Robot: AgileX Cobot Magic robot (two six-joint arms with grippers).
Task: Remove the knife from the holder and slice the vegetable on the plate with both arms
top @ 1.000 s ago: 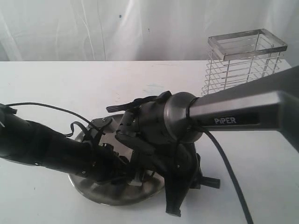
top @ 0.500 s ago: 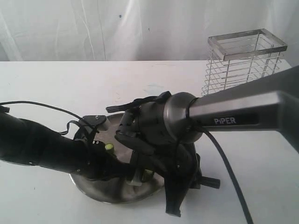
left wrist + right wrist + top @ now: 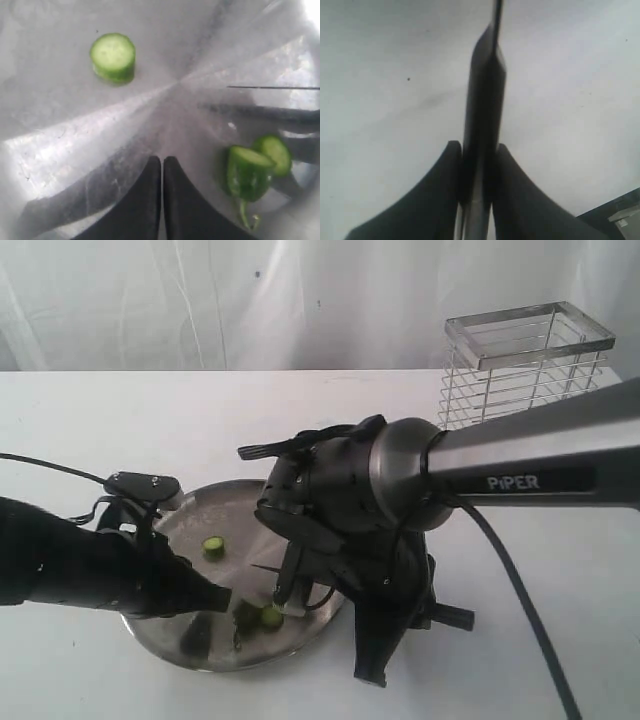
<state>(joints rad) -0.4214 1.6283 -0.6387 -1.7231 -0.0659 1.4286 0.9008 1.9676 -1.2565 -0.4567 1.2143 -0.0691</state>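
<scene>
The steel plate [image 3: 190, 515] [image 3: 60, 125] lies at the front middle of the table. The vegetable lies on it cut in pieces. One round slice [image 3: 213, 546] [image 3: 113, 56] lies apart. The green stem end [image 3: 270, 617] [image 3: 247, 175] lies next to another slice [image 3: 274, 152]. My left gripper [image 3: 218, 598] [image 3: 162, 160] is shut and holds nothing, low over the plate beside the stem end. My right gripper [image 3: 477, 147] is shut on the knife's black handle [image 3: 484, 100]. The thin blade [image 3: 272, 88] [image 3: 268, 568] reaches over the plate. The wire holder [image 3: 520, 370] stands at the back right.
The right arm's bulky wrist and grey "PiPER" segment [image 3: 520, 480] hang over the plate's right side and hide part of it. A black cable [image 3: 520, 610] trails from it toward the front. A white curtain closes off the back of the white table [image 3: 120, 420].
My left gripper has shut and drawn back to the left, off the vegetable, and the cut pieces now show. The right arm has shifted slightly up and right with the knife.
</scene>
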